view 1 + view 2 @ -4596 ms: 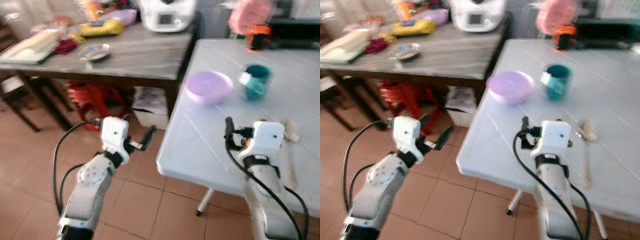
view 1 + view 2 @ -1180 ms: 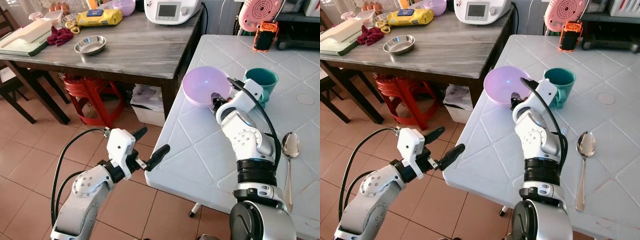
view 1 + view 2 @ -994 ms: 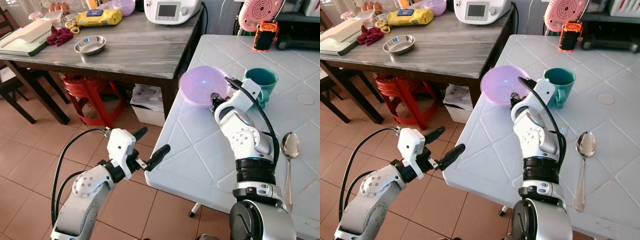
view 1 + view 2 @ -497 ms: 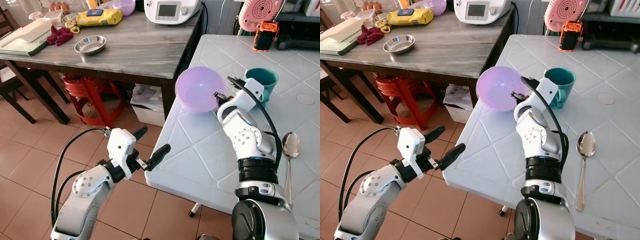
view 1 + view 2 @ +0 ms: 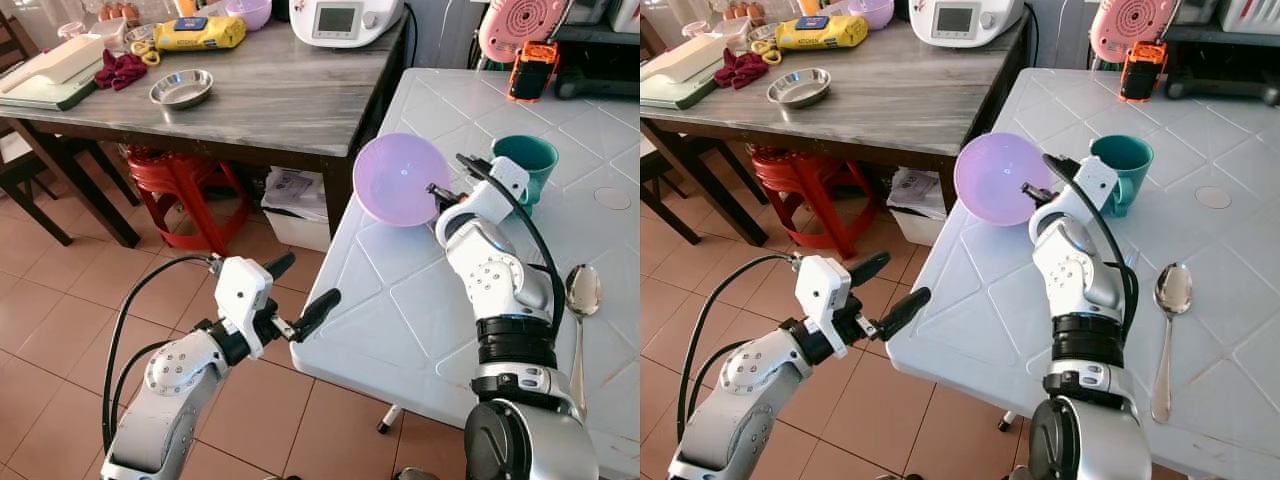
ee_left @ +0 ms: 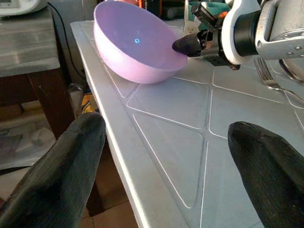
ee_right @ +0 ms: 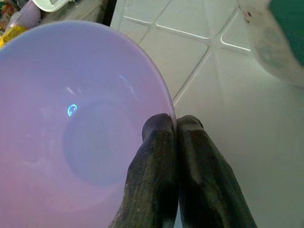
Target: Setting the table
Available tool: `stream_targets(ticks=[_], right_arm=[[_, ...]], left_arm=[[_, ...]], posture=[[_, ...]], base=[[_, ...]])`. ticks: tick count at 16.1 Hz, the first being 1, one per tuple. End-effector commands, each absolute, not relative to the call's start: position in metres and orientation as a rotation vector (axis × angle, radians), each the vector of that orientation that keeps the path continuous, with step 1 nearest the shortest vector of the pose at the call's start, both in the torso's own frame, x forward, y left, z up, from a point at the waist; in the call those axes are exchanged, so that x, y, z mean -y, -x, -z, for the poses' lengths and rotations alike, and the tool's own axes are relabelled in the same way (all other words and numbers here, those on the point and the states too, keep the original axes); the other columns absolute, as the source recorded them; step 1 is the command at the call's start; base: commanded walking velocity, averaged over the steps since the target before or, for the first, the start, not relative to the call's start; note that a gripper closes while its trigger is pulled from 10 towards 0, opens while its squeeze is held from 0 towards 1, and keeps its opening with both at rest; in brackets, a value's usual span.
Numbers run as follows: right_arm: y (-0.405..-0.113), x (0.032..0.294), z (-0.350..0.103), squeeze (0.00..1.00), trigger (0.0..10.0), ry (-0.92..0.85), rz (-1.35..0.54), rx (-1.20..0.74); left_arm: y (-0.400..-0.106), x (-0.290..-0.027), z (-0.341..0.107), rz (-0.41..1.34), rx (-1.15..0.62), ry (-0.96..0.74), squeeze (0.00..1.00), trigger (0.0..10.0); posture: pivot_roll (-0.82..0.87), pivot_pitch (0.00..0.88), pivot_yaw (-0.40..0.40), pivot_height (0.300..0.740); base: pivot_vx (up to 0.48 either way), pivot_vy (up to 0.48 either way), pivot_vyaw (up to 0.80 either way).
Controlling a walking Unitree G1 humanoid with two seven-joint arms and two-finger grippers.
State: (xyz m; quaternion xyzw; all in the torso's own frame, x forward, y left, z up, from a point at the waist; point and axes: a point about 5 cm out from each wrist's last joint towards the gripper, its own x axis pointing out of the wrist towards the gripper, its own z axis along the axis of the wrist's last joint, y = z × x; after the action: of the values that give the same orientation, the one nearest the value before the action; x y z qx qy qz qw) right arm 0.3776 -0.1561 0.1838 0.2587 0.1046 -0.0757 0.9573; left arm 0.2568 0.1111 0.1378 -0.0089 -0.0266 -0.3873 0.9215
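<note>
Lilac plastic bowl (image 5: pixel 402 180) tilted above white table (image 5: pixel 420 300), rim pinched by right gripper (image 7: pixel 172 124) jaws, left gripper (image 5: pixel 303 292) jaws spread beside table edge

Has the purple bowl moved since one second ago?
Yes. The purple bowl, pinched at its rim by the right gripper, has tipped up and away from the teal mug, toward the white table's near edge.

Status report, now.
Right end effector shut on purple bowl rim, bowl tilted above white table. Left end effector open, off table edge. Green mug close beside bowl.
</note>
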Motion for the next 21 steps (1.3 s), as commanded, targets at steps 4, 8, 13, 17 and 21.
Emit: stream_targets(ticks=[4,8,13,17,21], right_arm=[[-0.363,0.151,-0.186,0.0,4.2,-0.423,0.047,-0.118],[-0.343,0.147,-0.19,0.0,10.0,-0.36,-0.011,-0.02],[-0.314,0.143,-0.201,0.0,10.0,-0.292,-0.045,0.125],[-0.297,0.143,-0.193,0.0,10.0,-0.238,-0.021,0.11],[-0.289,0.137,-0.181,0.0,10.0,-0.238,-0.026,0.068]], left_arm=[[-0.266,-0.12,-0.142,0.699,0.089,-0.021,0.0,10.0],[-0.279,-0.128,-0.147,0.603,0.114,-0.035,0.0,10.0],[-0.293,-0.134,-0.149,0.461,0.125,-0.044,0.0,10.0],[-0.3,-0.139,-0.146,0.382,0.092,-0.02,0.0,10.0],[-0.301,-0.135,-0.143,0.398,0.089,-0.019,0.0,10.0]], posture=[[-0.12,0.129,0.111,0.74],[-0.13,0.119,0.112,0.74],[-0.15,0.106,0.109,0.74],[-0.15,0.099,0.11,0.74],[-0.16,0.098,0.113,0.74]], base=[[0.0,0.0,0.0],[0.0,0.0,0.0],[0.0,0.0,0.0],[0.0,0.0,0.0],[0.0,0.0,-0.57]])
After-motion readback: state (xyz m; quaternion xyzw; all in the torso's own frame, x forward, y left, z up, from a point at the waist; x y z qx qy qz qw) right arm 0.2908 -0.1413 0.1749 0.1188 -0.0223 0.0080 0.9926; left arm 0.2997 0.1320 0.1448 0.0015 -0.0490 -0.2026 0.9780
